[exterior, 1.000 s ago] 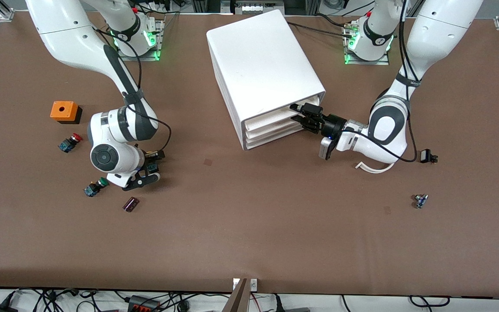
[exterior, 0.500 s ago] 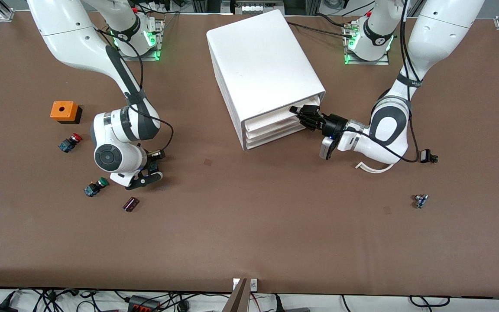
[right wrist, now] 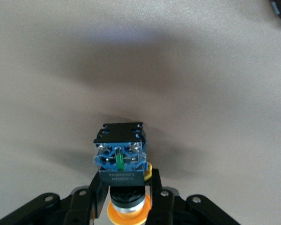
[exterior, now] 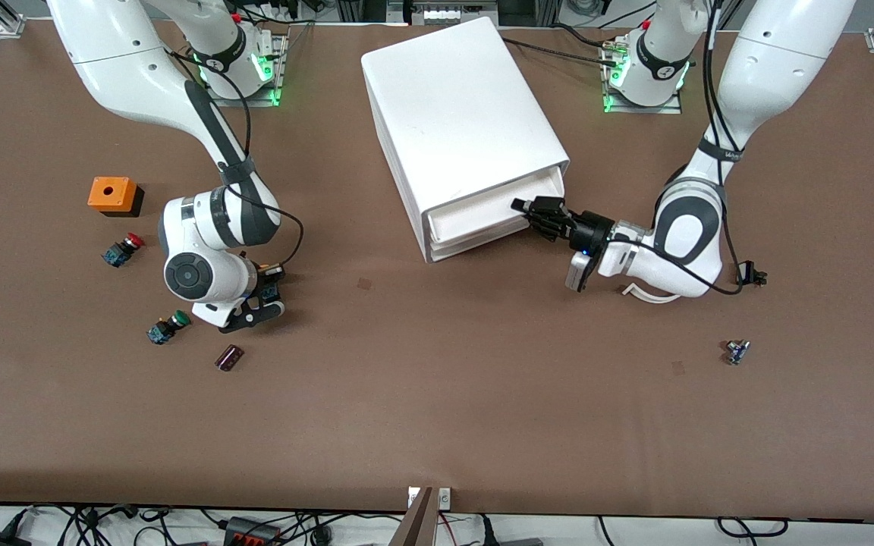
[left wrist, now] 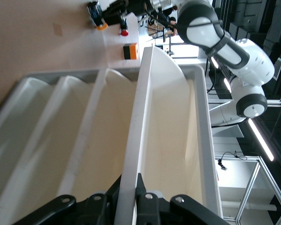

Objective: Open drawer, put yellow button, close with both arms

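The white cabinet stands at the middle of the table. Its top drawer is pulled out a little. My left gripper is shut on that drawer's front lip; in the left wrist view the fingers pinch the thin white lip, and the drawer's inside looks bare. My right gripper is over the table beside the green-capped switch. It is shut on the yellow button, whose blue base points away from the fingers and whose orange-yellow cap sits between them.
An orange box, a red-capped switch, a green-capped switch and a small dark part lie toward the right arm's end. A white curved piece, a black part and a small part lie toward the left arm's end.
The left gripper has closed on the top drawer's lip and drawn it out a little from the cabinet. The right gripper has shifted only slightly and closed on the yellow button.
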Controlling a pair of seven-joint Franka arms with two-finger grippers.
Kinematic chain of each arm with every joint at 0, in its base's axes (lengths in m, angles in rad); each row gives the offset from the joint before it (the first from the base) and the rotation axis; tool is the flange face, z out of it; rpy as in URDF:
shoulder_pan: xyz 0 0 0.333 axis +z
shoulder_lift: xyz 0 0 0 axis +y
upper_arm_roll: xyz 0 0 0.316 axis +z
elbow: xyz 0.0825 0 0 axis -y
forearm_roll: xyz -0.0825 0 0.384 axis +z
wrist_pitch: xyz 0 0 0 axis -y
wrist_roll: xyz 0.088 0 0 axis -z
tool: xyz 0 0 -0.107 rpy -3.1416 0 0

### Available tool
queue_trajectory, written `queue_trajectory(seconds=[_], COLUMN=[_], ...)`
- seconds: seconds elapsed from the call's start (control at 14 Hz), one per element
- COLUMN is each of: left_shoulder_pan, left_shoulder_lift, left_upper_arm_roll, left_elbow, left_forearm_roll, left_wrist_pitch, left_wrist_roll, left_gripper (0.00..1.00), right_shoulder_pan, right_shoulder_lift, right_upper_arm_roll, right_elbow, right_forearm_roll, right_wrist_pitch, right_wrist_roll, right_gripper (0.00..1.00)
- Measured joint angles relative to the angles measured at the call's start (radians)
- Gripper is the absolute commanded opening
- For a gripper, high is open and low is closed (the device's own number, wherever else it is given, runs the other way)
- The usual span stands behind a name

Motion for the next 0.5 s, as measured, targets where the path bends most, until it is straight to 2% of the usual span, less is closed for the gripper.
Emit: queue_trajectory(seconds=[0.21,0.5], left_shoulder_pan=[0.021,0.027], left_shoulder_lift=[0.068,0.117], left_upper_arm_roll=[0.01,0.031], left_elbow=[0.101,0.19], left_forearm_roll=[0.0,0.0], left_wrist_pitch=[-0.016,-0.026], left_wrist_roll=[-0.004,-0.047], left_gripper=[0.01,0.02], right_shoulder_pan=[0.001,0.001], right_shoulder_lift=[-0.01,-0.08], right_upper_arm_roll=[0.0,0.0], right_elbow=[0.032,0.129], right_forearm_roll=[0.0,0.0], right_wrist_pitch=[0.008,-0.047], right_wrist_roll=[0.0,0.0], right_gripper=[0.02,0.01])
